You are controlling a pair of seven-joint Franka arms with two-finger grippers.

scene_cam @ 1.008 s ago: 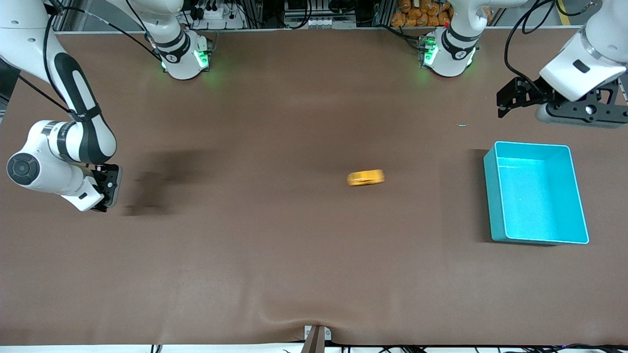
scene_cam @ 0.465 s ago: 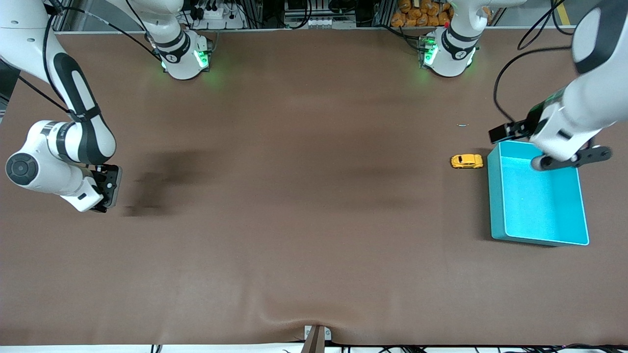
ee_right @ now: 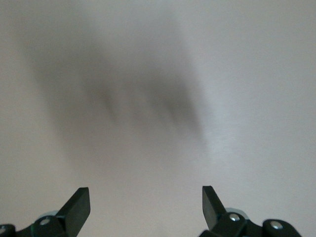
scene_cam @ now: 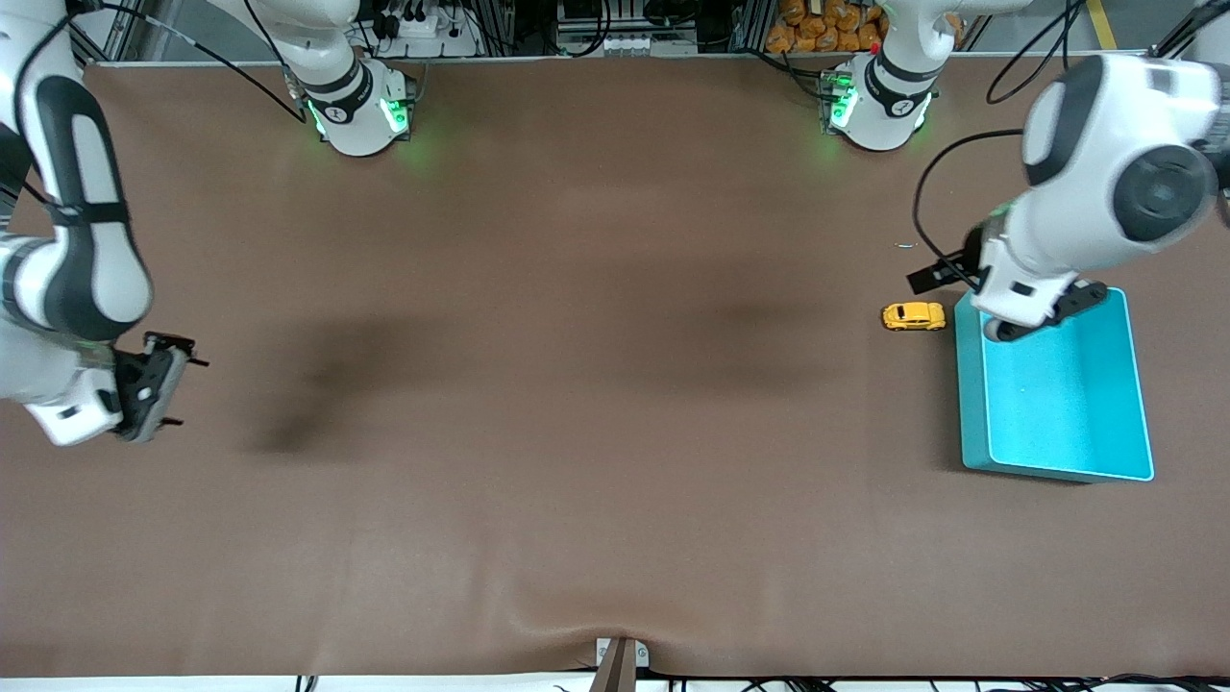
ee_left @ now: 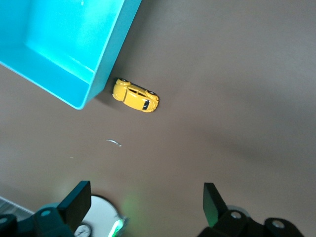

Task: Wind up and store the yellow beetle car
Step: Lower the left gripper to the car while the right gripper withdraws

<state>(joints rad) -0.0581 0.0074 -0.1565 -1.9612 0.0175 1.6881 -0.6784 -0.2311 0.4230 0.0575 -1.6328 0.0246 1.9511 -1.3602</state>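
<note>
The yellow beetle car [scene_cam: 914, 316] stands on the brown table, right beside the turquoise bin's [scene_cam: 969, 394] wall that faces the right arm's end. The left wrist view shows the car [ee_left: 136, 96] with one end close against the bin's corner [ee_left: 106, 59]. My left gripper [ee_left: 145, 207] is open and empty, up in the air over the table near the car and the bin. In the front view the left wrist [scene_cam: 1019, 288] hides its fingers. My right gripper [scene_cam: 178, 389] is open and empty over bare table at the right arm's end, as the right wrist view [ee_right: 145, 205] also shows.
The bin [scene_cam: 1057, 404] is empty inside. The two arm bases [scene_cam: 360, 111] [scene_cam: 874, 106] stand along the edge farthest from the front camera. A small pale scrap [scene_cam: 906, 245] lies on the table between the car and the left arm's base.
The car rolled across the table toward the left arm's end and stopped at the bin. The left arm swung over toward the bin and car. The right arm drew back toward its table end.
</note>
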